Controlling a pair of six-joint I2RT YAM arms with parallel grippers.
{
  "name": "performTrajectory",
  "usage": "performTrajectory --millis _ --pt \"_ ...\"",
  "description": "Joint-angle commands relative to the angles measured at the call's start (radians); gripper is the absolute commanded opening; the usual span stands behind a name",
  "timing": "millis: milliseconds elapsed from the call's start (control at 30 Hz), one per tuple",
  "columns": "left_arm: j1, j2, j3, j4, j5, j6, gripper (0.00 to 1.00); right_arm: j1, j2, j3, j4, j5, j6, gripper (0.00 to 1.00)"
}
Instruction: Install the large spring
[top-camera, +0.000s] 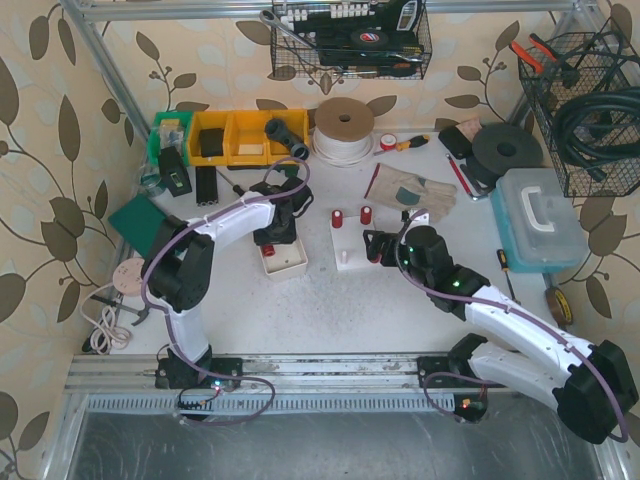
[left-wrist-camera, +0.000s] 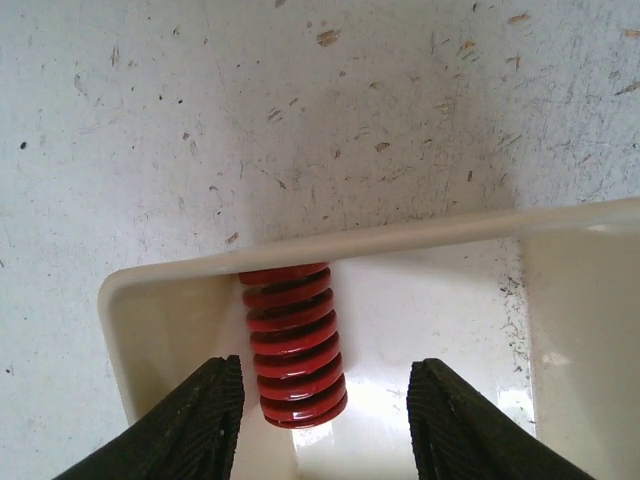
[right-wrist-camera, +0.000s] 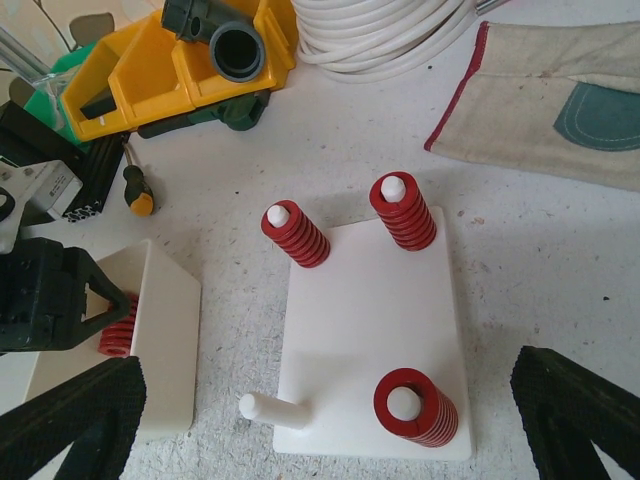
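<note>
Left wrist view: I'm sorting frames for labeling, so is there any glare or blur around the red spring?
Left wrist view: red spring sharp, highlights on its coils; glare washes the white bin floor beneath; gripper fingers dark, soft-edged. Right wrist view: evenly lit, sharp.

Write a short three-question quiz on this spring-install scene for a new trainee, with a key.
1. Multiple choice: how many pegs on the white plate carry mounted springs? A) two B) three C) four
2. True or false: the left gripper has its jaws apart on either side of the loose spring lying in the cream tray.
3. Fill in: in the right wrist view, the bare peg stands at the plate's near-____ corner.
Key: 1 B; 2 true; 3 left.
</note>
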Motion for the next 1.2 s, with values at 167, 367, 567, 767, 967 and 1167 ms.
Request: performTrajectory --millis 167,367,567,767,967,1167 --pt "-0.001 0.026 -0.014 0.020 -0.018 -0.049 0.52 -0.002 -0.012 0.008 0.028 -0.015 -0.015 0.99" --pt "-0.001 0.047 -0.045 0.054 -0.013 -0.073 0.52 -0.002 -0.014 0.004 0.033 -0.016 -0.015 0.99" --pt "0.001 0.074 -0.065 0.096 0.012 -0.073 0.52 -0.003 -0.009 0.006 0.035 -0.017 -0.015 0.99" --pt "0.000 0.072 -0.076 0.162 0.077 -0.059 0.52 -0.004 -0.006 0.007 0.031 -0.012 -0.015 0.99" --pt "-0.002 0.081 -0.069 0.164 0.084 -0.049 0.45 -0.004 -0.010 0.007 0.028 -0.010 -0.013 0.99" --pt "-0.001 0.086 -0.029 0.117 0.036 -0.016 0.43 -0.004 -0.011 0.005 0.028 -0.009 -0.013 0.98"
